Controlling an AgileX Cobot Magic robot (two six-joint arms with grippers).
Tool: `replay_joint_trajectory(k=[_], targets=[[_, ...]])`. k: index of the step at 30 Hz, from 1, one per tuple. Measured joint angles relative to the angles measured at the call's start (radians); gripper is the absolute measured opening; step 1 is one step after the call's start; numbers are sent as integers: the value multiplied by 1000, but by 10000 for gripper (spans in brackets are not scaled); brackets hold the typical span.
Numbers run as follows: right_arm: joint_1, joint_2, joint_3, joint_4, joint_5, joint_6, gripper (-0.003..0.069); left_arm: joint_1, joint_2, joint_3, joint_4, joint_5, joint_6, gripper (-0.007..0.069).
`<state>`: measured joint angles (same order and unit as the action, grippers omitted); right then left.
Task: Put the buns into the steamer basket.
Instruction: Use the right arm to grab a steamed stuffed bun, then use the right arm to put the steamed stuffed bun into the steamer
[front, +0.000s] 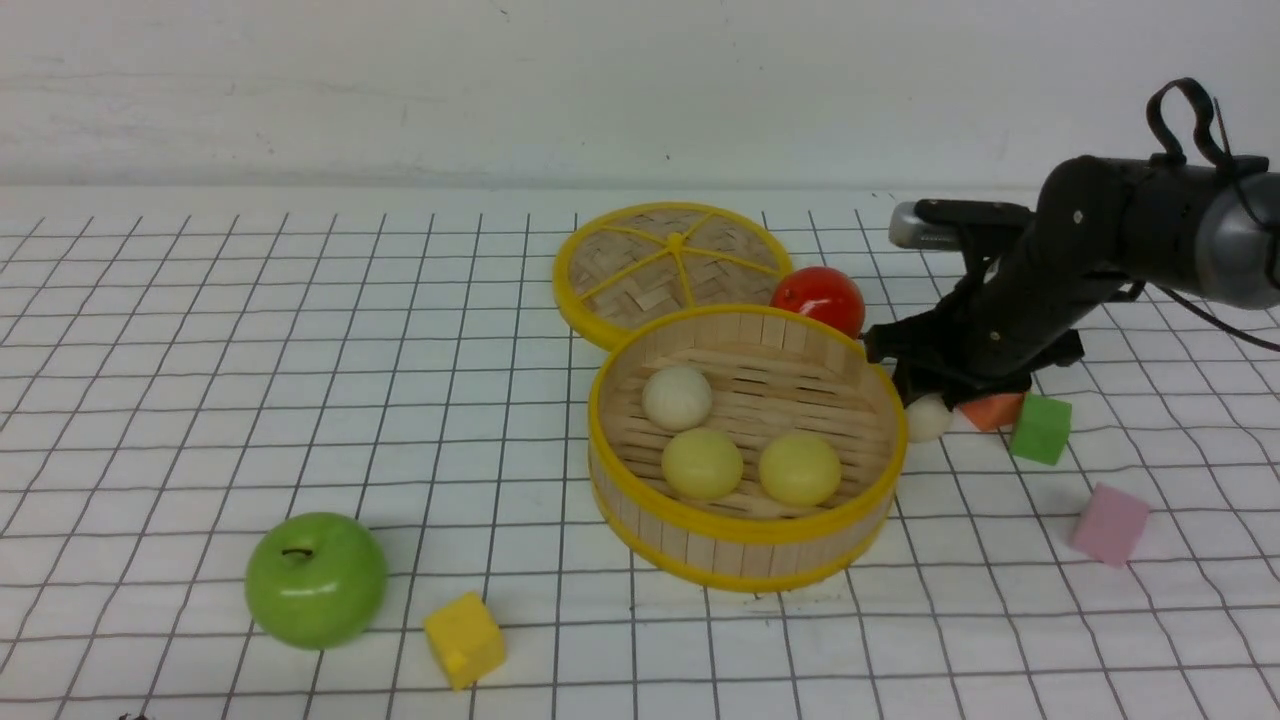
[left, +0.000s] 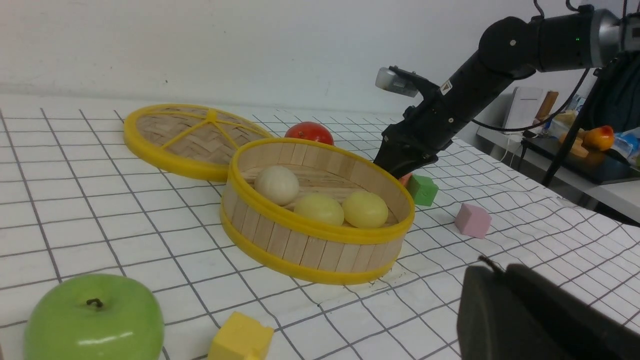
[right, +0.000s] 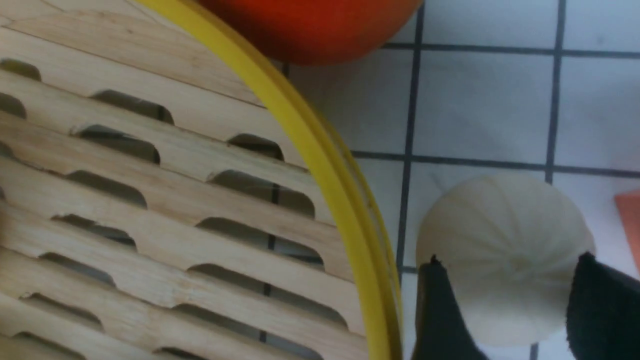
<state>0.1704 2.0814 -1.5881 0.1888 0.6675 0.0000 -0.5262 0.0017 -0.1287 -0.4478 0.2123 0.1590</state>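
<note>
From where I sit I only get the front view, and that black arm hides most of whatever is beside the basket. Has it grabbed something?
Observer: Not yet. The right wrist view shows the right gripper with its jaws part open over the loose cream-white bun, just outside the rim of the steamer basket.
Visitor: Is that bun smooth?
Observer: No. Close up, fine pleats run up to its top.
Visitor: And the other arm? I see none.
Observer: The left wrist view shows the left gripper, jaws shut, well apart from the basket.
</note>
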Motion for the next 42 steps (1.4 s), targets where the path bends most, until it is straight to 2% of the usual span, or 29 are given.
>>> replay_joint_trajectory(k=[3,9,15,20,35,42], targets=[[0,4,0,-12,-3,-5,308,0,0,0,0,0,0,29],[0,10,0,-49,-4,-7,139,0,0,0,0,0,0,29],[0,24,0,-52,-22,-7,36,0,0,0,0,0,0,30],[0,22,-2,-56,-13,-21,-1,0,0,0,0,0,0,36],[5,-179,-1,-60,99,-95,-1,0,0,0,0,0,0,50],[113,-239,0,137,123,-224,-1,0,0,0,0,0,0,57]])
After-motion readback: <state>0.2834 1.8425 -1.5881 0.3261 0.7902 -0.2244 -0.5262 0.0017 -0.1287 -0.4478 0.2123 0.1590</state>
